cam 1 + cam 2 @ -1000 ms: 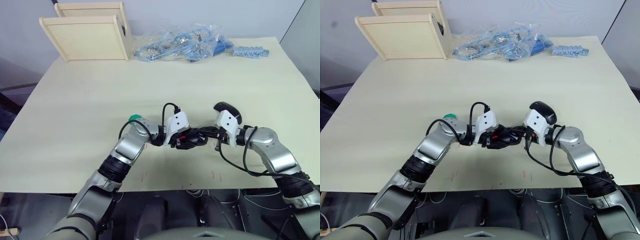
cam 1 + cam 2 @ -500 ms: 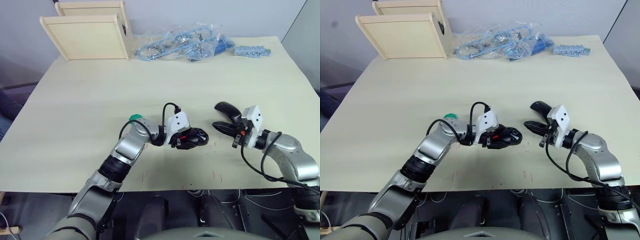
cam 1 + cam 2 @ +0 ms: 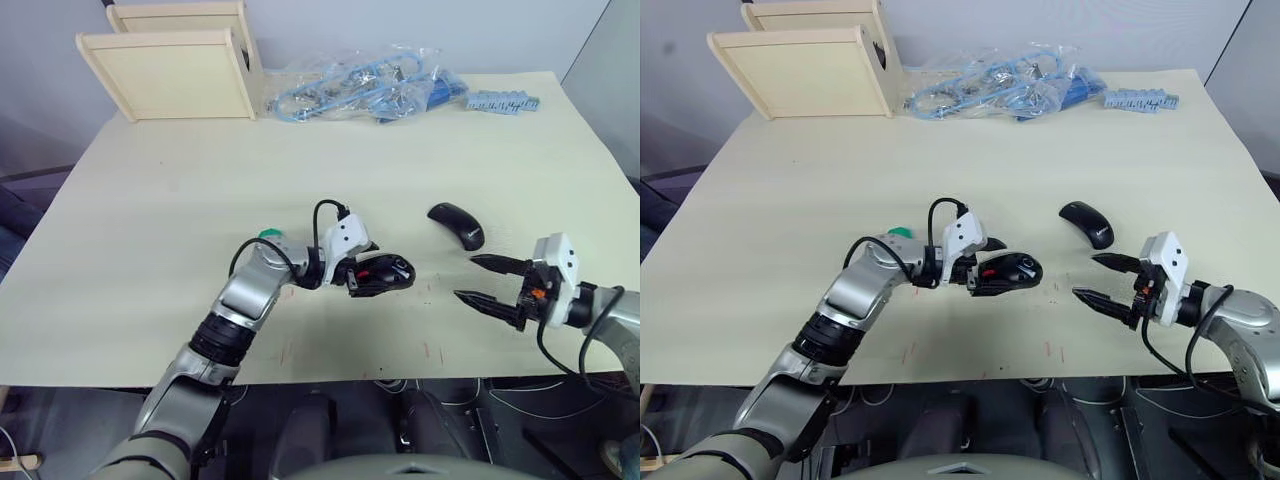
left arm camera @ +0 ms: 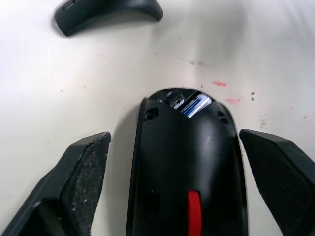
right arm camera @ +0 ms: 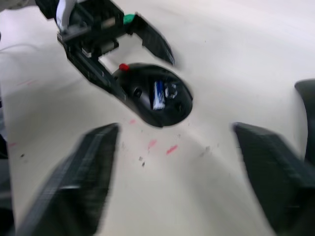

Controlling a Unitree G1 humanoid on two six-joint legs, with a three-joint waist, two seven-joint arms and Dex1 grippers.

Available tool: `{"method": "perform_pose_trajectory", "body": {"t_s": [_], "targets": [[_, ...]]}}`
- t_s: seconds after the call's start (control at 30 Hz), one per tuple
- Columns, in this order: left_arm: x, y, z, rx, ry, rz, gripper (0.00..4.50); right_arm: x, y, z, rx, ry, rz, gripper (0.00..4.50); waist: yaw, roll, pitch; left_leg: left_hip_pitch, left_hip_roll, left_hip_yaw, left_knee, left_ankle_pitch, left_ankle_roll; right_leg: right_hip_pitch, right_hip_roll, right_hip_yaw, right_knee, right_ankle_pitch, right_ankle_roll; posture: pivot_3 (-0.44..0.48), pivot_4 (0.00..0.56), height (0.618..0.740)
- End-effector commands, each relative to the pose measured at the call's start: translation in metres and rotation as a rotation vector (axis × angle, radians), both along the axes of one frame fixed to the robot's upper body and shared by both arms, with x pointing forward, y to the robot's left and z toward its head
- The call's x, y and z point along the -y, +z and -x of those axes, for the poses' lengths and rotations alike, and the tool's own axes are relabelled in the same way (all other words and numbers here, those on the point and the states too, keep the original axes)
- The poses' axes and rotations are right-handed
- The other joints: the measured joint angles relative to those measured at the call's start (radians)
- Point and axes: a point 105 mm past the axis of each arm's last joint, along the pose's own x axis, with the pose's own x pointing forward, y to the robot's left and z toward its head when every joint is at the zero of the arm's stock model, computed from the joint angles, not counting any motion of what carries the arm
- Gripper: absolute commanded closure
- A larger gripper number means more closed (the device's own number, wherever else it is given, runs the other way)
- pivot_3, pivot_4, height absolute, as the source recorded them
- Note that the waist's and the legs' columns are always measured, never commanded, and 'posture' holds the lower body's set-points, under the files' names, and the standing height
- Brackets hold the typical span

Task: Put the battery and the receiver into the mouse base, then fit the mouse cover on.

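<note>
**Right arm pulled back from the mouse base**

Your right gripper has drawn away from the mouse base since a second ago, when it sat right against it; it now hangs at the lower right of the head view, well apart from the base, with its two black fingers spread wide and nothing between them.

Your left gripper is at the base in the middle of the head view. From its wrist camera you see one finger on each side of the base with a sliver of table showing on either side, so the jaws stand open around it rather than pinching it.

Count what you have: one mouse base, one mouse cover, one battery. The battery lies inside the base's open compartment, blue and white, at the end away from the left wrist. A small silvery piece sits just beside it in the same compartment; you cannot tell from these views whether that is the receiver. The cover lies on the table, right of the base and apart from it.

A green piece peeks out behind the left wrist, mostly hidden. One wooden rack with two panels stands at the upper left, and a heap of plastic bags with blue parts at the top centre.
</note>
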Motion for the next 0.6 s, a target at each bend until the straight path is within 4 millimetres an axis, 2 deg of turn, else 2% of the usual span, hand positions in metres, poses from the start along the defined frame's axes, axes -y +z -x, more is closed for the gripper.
{"method": "perform_pose_trajectory", "body": {"t_s": [0.03, 0.27, 0.4, 0.53, 0.6], "targets": [[-0.012, 0.019, 0.010, 0.015, -0.013, 0.053, 0.00, 0.011, 0.017, 0.008, 0.064, -0.003, 0.006, 0.11, 0.000, 0.000, 0.000, 0.000, 0.000, 0.000, -0.001, 0.000, 0.000, 0.000, 0.000, 0.000, 0.000, 0.000, 0.000, 0.000, 0.150, 0.740], [-0.047, 0.030, 0.031, -0.046, 0.038, 0.124, 0.00, 0.029, 0.015, 0.018, 0.066, -0.077, 0.036, 0.11, 0.001, 0.000, 0.000, 0.001, 0.001, 0.000, -0.003, 0.000, 0.000, 0.000, 0.000, 0.001, -0.001, 0.000, 0.000, 0.000, 0.150, 0.740], [-0.057, 0.033, 0.040, -0.073, 0.065, 0.147, 0.00, 0.034, 0.014, 0.019, 0.064, -0.101, 0.041, 0.11, 0.002, 0.000, 0.000, 0.002, 0.001, 0.000, -0.003, 0.000, 0.000, 0.000, 0.000, 0.002, -0.001, 0.000, 0.000, 0.000, 0.150, 0.740], [-0.081, 0.038, 0.057, -0.074, 0.152, 0.202, 0.00, 0.037, 0.015, 0.009, 0.080, -0.164, 0.044, 0.11, -0.005, 0.000, 0.001, 0.003, 0.002, 0.000, -0.005, 0.000, 0.000, 0.000, 0.000, 0.004, -0.001, 0.000, 0.000, 0.000, 0.150, 0.740], [-0.087, 0.045, 0.066, -0.007, 0.160, 0.308, 0.00, 0.036, 0.018, -0.001, 0.089, -0.191, 0.042, 0.11, -0.004, 0.001, 0.002, 0.003, 0.002, 0.000, -0.006, 0.000, 0.000, -0.001, 0.000, 0.005, -0.001, 0.000, -0.001, 0.000, 0.150, 0.740]]}}
